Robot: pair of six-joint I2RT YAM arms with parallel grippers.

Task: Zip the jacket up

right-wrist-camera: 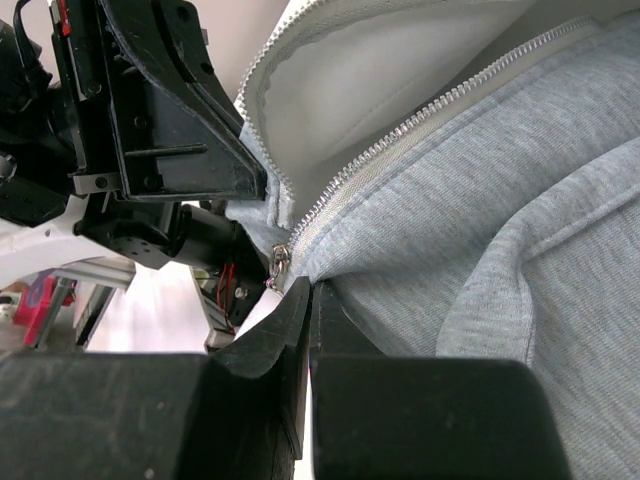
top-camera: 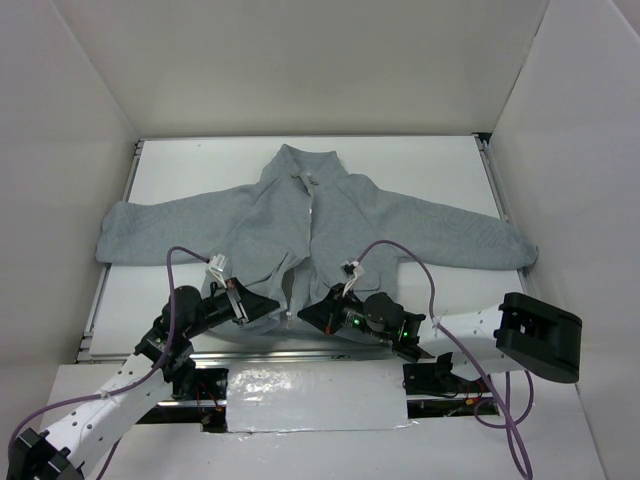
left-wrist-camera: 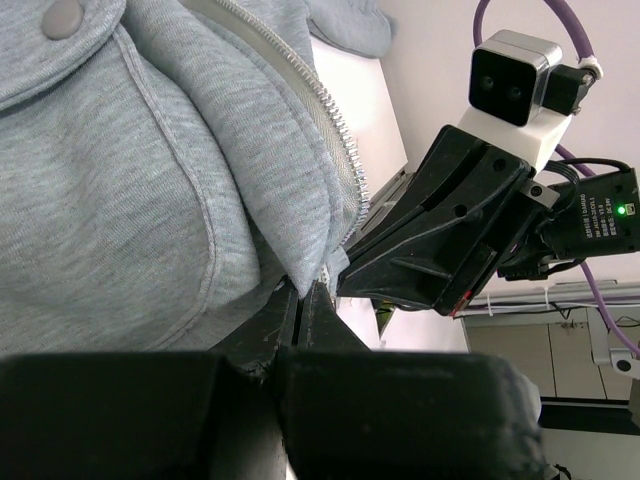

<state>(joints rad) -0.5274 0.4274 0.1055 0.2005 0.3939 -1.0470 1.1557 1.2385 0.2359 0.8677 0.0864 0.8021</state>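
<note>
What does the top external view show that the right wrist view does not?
Only the top external view shows the whole jacket, with its collar and both sleeves spread out. Only the right wrist view shows the zipper teeth, the metal slider at their bottom and the white lining. Both show the left gripper and the right gripper shut at the hem, with the front not yet zipped.
</note>
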